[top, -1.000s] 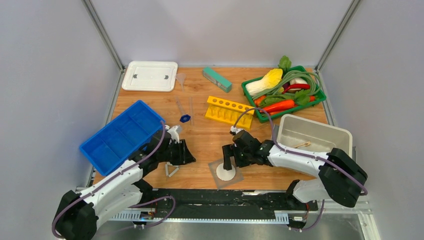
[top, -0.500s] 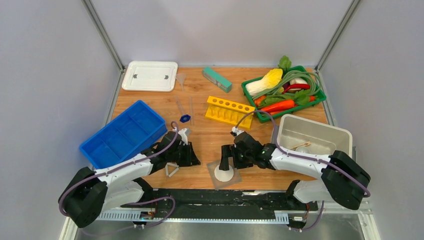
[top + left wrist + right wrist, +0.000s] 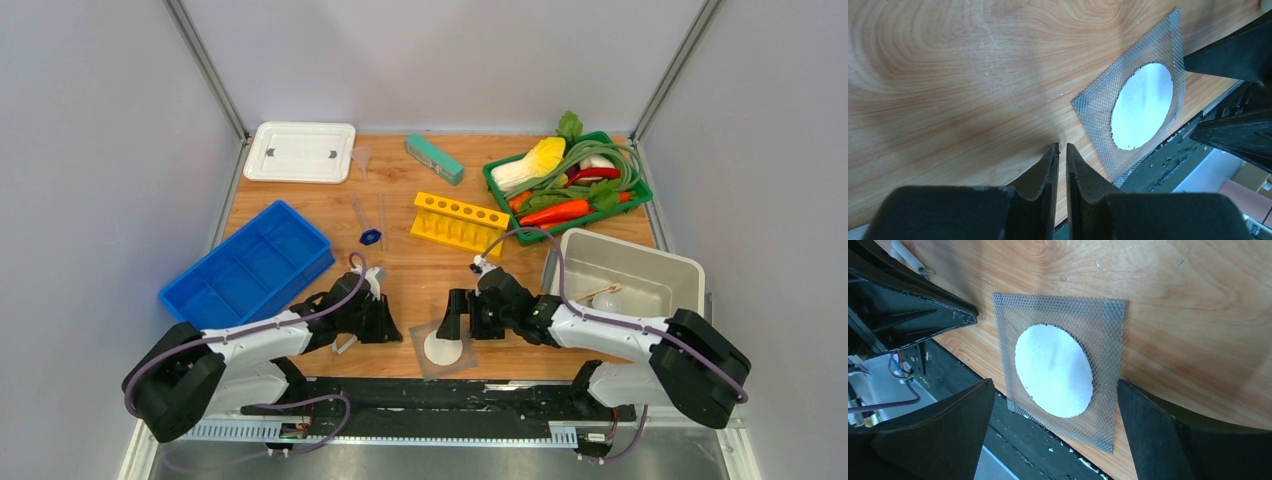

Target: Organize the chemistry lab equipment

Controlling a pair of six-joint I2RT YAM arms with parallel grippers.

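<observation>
The grey mesh square [image 3: 443, 348] with a white disc in its middle lies flat at the table's front edge, one corner over the edge. My right gripper [image 3: 458, 318] is open and low over it, one finger on each side [image 3: 1055, 382]. My left gripper [image 3: 388, 322] is shut and empty, its tips [image 3: 1062, 150] just left of the mesh [image 3: 1143, 110]. The pipe-clay triangle [image 3: 345, 343] lies partly under my left arm. The yellow holed rack [image 3: 458, 222], blue cap [image 3: 370, 237], glass tubes [image 3: 360, 210] and funnel [image 3: 361, 157] lie farther back.
A blue divided tray [image 3: 247, 266] sits at the left, a white lid [image 3: 300, 151] behind it. A white bin [image 3: 660, 262] at the right holds wooden tongs [image 3: 600, 290]. A teal block [image 3: 434, 159] and a green vegetable basket [image 3: 640, 195] stand at the back.
My left gripper has moved right and toward the front edge, closer to the mesh. My right gripper has shifted slightly left, and the mesh has slid a little toward the front left.
</observation>
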